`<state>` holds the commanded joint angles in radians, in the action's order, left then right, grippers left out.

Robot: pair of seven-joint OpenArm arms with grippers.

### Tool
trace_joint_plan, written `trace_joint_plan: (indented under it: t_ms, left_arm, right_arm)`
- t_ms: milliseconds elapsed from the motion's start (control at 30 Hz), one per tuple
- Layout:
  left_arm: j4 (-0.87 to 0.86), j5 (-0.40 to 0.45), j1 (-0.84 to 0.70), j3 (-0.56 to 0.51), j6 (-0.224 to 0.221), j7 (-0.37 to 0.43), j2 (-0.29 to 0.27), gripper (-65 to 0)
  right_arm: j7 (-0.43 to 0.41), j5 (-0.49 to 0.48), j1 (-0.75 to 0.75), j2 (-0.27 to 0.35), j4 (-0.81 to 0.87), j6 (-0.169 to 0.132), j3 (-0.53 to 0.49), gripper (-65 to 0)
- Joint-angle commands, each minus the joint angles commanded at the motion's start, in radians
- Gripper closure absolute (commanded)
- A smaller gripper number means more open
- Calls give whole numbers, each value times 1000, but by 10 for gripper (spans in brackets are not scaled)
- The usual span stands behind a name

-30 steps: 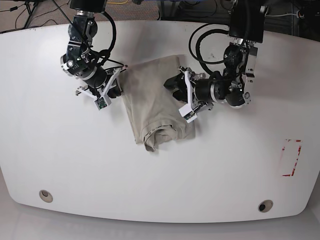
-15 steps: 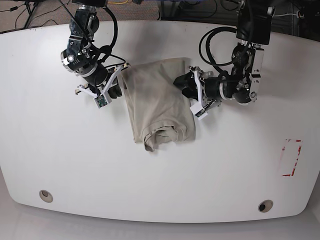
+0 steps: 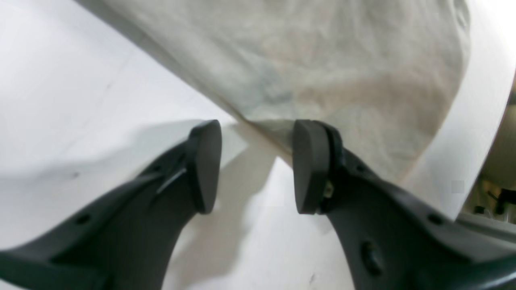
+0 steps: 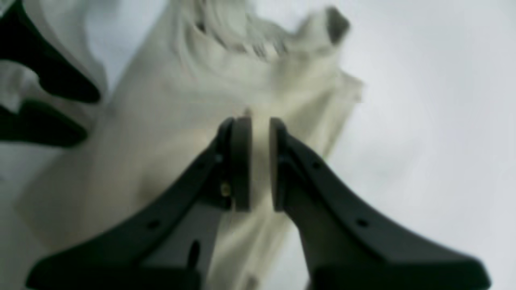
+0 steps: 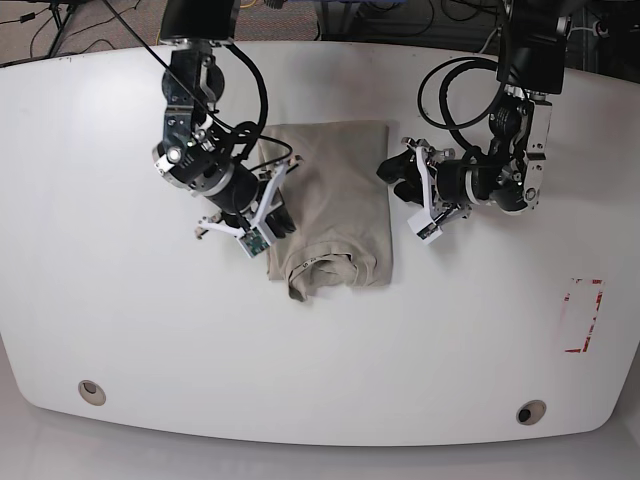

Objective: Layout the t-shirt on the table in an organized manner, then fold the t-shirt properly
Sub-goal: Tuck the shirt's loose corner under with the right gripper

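The plain beige-grey cotton t-shirt lies folded into a narrow upright panel near the middle of the glossy white tabletop with rounded corners, toward its far half. Its ribbed collar and a bunched roll of cloth sit at the near end of the panel, while the far end shows a straight edge. The surface of the panel is mostly flat, with soft creases near the collar.

The black two-fingered left gripper stands just beside the shirt's edge, on the base view's right. Its jaws are spread apart with nothing between them; in the left wrist view one pad lies over the fabric edge and the other over bare table.

The black two-fingered right gripper sits at the opposite long edge of the shirt, on the base view's left. Its jaws are nearly closed, with a thin gap showing between the pads; the right wrist view is blurred, and whether cloth is pinched there cannot be told.

A red-outlined rectangular mark lies well apart from the shirt near one table edge. Two round grey grommet holes sit along the near edge.
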<state>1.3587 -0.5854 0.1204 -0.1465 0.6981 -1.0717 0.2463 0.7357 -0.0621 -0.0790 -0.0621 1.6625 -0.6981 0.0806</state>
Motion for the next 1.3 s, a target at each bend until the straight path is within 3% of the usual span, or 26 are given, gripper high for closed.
trace_joint_plan:
  t_ms: [200, 467, 633, 867, 1100, 1300]
  left_arm:
    - [3, 0, 0, 0, 0, 0, 0, -265]
    - [61, -43, -14, 2, 0, -3, 0, -265]
    - [74, -48, -20, 2, 0, -3, 0, -265]
    - [74, -48, -21, 2, 0, -3, 0, -265]
    - [74, -48, -21, 2, 0, -3, 0, -265]
    - [74, -48, -21, 0, 0, -3, 0, -265]
  right_arm:
    - [-23, 0, -127, -2, -210, 0, 5, -73]
    - [-239, 2, -262, 49, -535, 0, 2, -73]
    - [-278, 2, -327, 49, -646, 0, 5, -73]
    - [-270, 0, -334, 44, -554, 0, 2, -73]
    - [-149, -9, -322, 38, -379, 0, 2, -75]
    - [-176, 2, -330, 25, -414, 0, 3, -78]
